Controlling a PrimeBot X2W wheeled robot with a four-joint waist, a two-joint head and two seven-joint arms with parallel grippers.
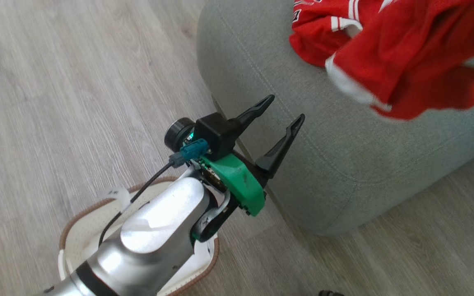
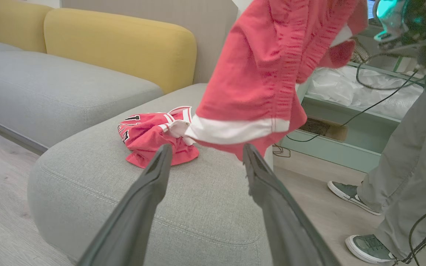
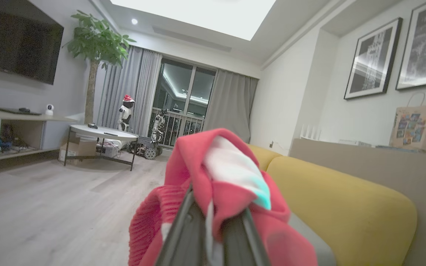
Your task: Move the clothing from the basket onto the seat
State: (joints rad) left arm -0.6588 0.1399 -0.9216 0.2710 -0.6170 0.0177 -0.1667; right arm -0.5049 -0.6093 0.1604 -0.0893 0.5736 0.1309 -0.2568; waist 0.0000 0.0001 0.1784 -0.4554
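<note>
My left gripper (image 1: 287, 108) is open and holds nothing, hovering by the near corner of the grey-green seat (image 1: 344, 164), above the white basket (image 1: 80, 222) whose brown rim shows under my forearm. One crumpled red jersey (image 2: 150, 136) with black-and-white lettering lies on the seat (image 2: 205, 207). A second red garment (image 1: 405, 61) with white trim hangs above the seat, bunched between the fingers of my right gripper (image 3: 215, 218), which is shut on it. In the left wrist view this garment (image 2: 272, 74) dangles just beyond my open left gripper (image 2: 207, 149). My arm hides the basket's inside.
A person's legs (image 2: 412, 147) and shoes stand on the wood floor right of the seat, with cables and a low shelf (image 2: 346, 111) behind. Yellow backrests (image 2: 124, 44) line the sofa. A round table (image 3: 102, 133) and a plant stand farther off in the room.
</note>
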